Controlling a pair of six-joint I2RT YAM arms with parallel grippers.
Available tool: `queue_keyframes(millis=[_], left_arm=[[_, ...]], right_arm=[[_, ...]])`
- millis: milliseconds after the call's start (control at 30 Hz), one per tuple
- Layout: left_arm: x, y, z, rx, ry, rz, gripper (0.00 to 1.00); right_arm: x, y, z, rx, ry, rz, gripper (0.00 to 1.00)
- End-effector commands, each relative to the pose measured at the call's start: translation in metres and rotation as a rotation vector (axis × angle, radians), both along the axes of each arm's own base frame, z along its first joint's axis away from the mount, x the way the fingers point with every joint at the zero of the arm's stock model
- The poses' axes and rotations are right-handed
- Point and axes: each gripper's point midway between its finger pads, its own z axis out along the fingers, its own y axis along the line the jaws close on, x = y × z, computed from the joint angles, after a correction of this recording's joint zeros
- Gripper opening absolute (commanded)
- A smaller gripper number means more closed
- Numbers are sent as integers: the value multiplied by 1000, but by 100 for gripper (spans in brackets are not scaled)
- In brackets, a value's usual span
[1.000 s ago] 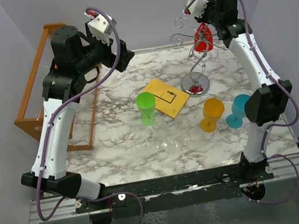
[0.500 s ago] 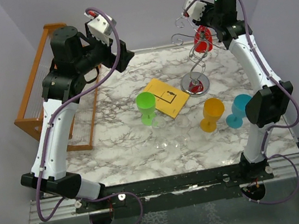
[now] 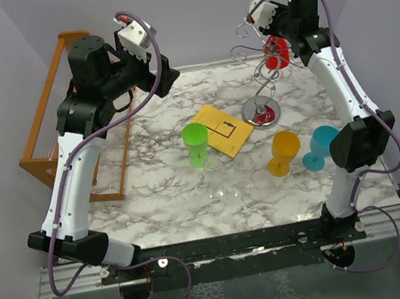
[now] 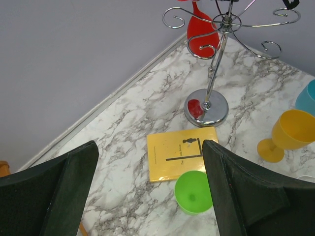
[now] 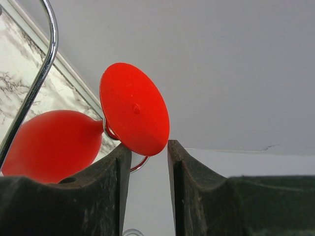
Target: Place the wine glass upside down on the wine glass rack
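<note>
Marble tabletop [image 3: 169, 193] is running out to lavender walls [image 3: 192, 12] on three sides. Upper right of the top view: red wine glass [image 5: 134, 115] is hanging bowl-down among the curled arms of the silver wine glass rack [image 3: 262, 112], one curl ringing its stem. Right gripper [image 5: 149, 147] is part open at the foot's lower rim, close to the back wall. Left gripper [image 4: 150, 145] is hovering spread wide, high at upper left. Green goblet [image 3: 196, 142], yellow card [image 3: 223, 129], orange goblet [image 3: 285, 152] and blue goblet [image 3: 321, 146] are standing near the rack's base. Wooden slatted rack [image 3: 45, 144] is lining the left edge.

Two white-shelled arms [image 3: 73, 180] with black joints, looping purple cables [image 3: 156, 49], matte black claw fingers [image 4: 246, 196].
</note>
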Motion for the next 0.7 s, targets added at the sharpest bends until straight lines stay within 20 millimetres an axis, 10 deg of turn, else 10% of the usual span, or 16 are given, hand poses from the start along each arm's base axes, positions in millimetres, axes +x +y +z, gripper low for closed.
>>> queue_keyframes(millis=[0,667], left_arm=[[-12,1,9,-9,-29,-29,90],[-13,1,7,-2,-25,-31,90]], right_arm=[[-20,-1,13,34,14,-4,37],[-14,29,9,236,80,72,39]])
